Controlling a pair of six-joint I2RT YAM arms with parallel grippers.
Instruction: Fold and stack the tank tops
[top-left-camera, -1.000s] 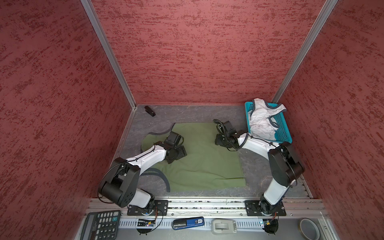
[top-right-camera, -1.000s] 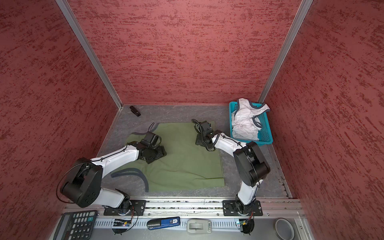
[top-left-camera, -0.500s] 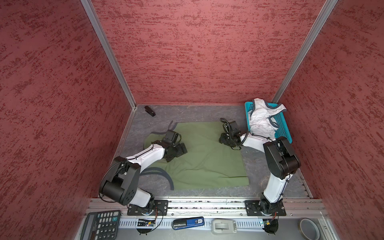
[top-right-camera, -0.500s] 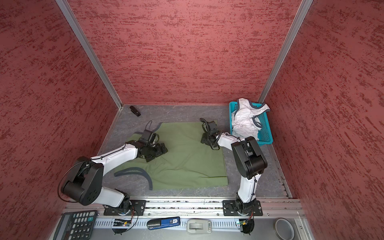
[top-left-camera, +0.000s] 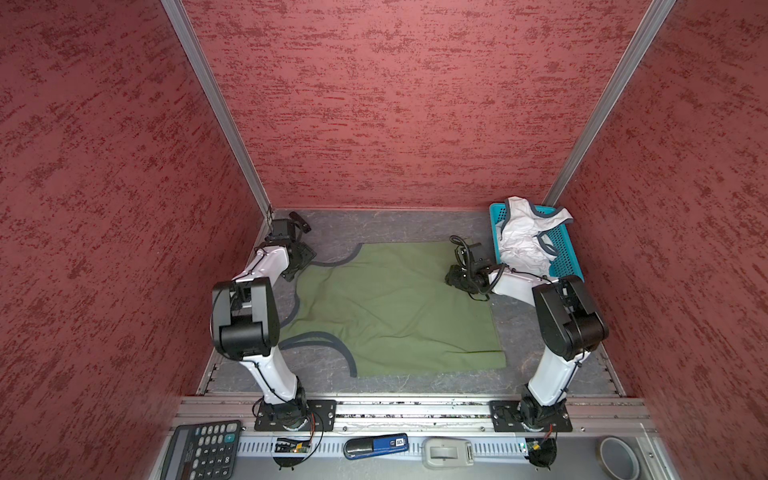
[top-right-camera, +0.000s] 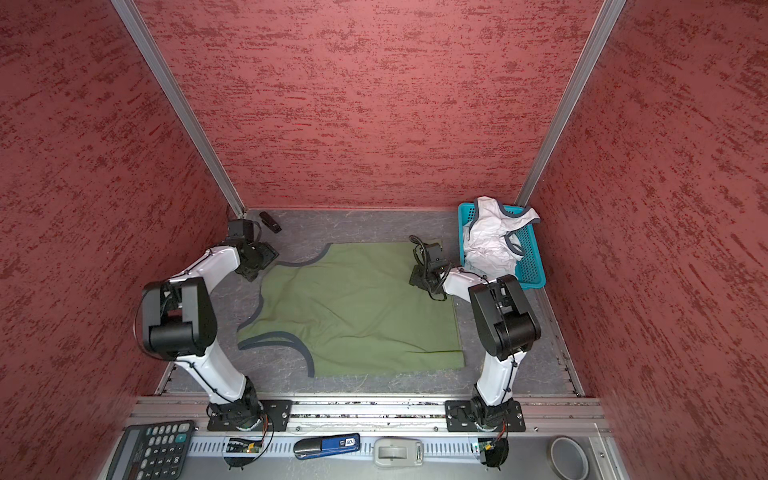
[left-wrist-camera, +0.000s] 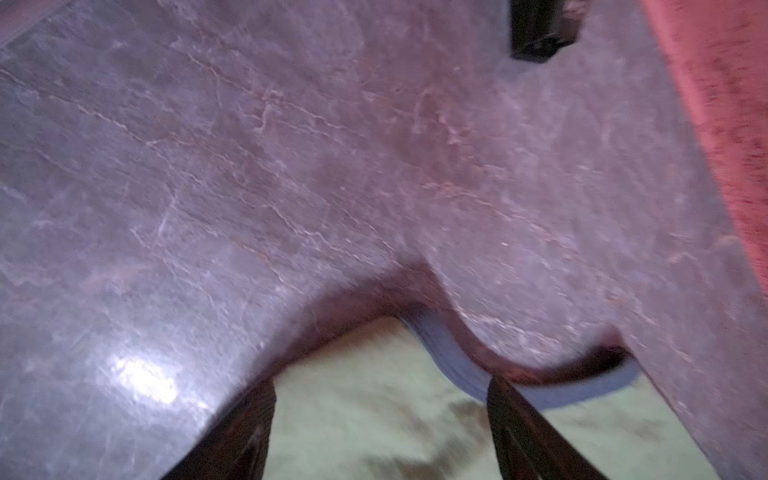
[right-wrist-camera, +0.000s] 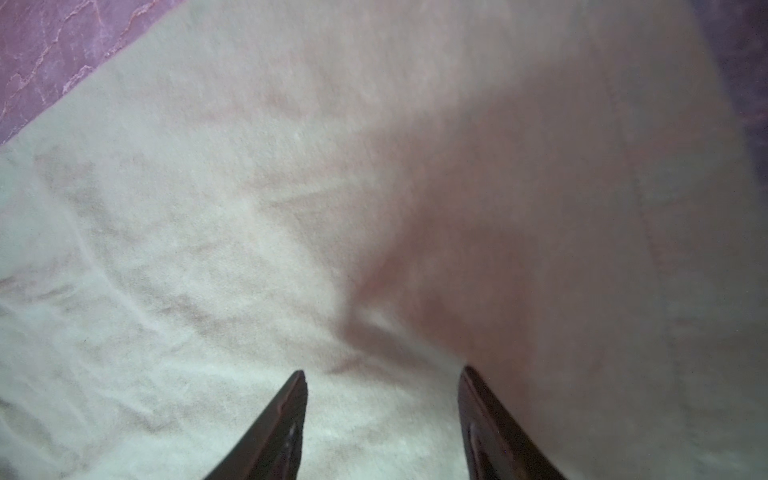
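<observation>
We find the olive green sleeveless cloth tank top (top-left-camera: 395, 307) spread nearly flat on the grey marbled tabletop (top-left-camera: 395, 224) between the two arms. Its grey-trimmed straps and armholes point toward the left arm and its straight hem toward the right arm. The left gripper (top-left-camera: 289, 275) hangs low over the far strap of this top. In the left wrist view its two dark fingers (left-wrist-camera: 249, 428) stand wide apart, with green cloth and the curved grey trim (left-wrist-camera: 453, 359) lying between them and nothing pinched; we cannot tell whether the tips touch the fabric. The right gripper (top-left-camera: 455, 277) sits low over the far corner of the top by the hem. The right wrist view shows its jaws parted as well, with bare wrinkled cloth under the gap and no fold taken up. The white sleeveless cloth tank top (top-left-camera: 523, 243), also trimmed in grey, lies crumpled in the turquoise plastic mesh basket (top-left-camera: 563, 253) at the far right corner of the tabletop. One of its edges drapes over the basket's far rim, just beyond the right arm's wrist and well apart from the left gripper. A small black block (top-left-camera: 300, 221) lies on the tabletop near the far left corner, just beyond the left gripper.
</observation>
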